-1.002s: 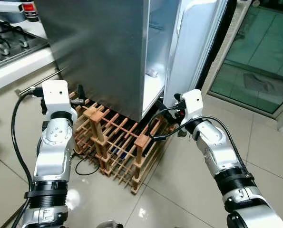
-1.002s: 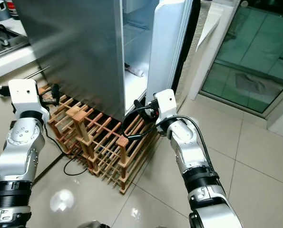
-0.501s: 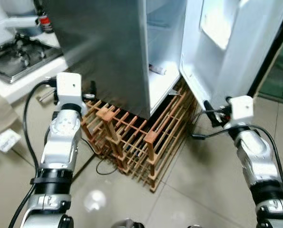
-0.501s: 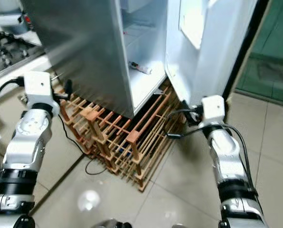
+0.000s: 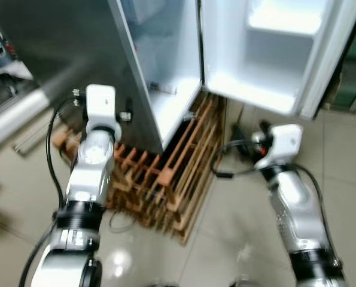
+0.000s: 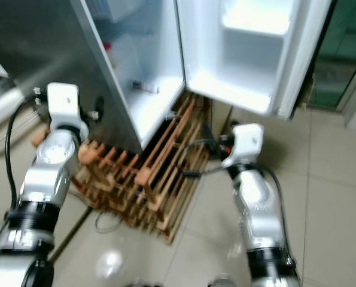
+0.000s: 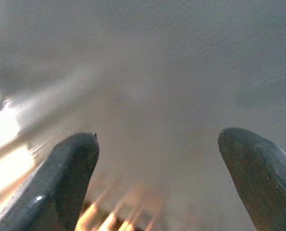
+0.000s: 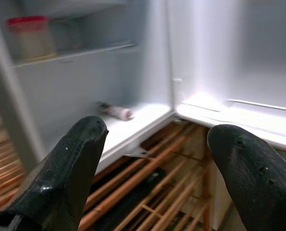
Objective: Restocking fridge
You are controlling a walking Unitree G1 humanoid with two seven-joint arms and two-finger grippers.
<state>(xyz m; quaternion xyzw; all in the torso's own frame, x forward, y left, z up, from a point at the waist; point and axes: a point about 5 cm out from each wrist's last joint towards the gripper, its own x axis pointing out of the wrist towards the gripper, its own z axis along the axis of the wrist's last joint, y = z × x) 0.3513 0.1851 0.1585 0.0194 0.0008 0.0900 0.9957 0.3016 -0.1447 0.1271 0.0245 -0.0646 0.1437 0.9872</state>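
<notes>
so we judge the fridge (image 5: pixel 166 72) door (image 5: pixel 273 54) is open; both end effectors, left (image 7: pixel 157 183) and right (image 8: pixel 152 178), spread wide and empty, next need stock to load.

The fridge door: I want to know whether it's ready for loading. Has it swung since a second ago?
Yes. The door has swung wide open, away from the fridge body, baring its inner shelves; before, it stood nearly edge-on beside the opening.
</notes>
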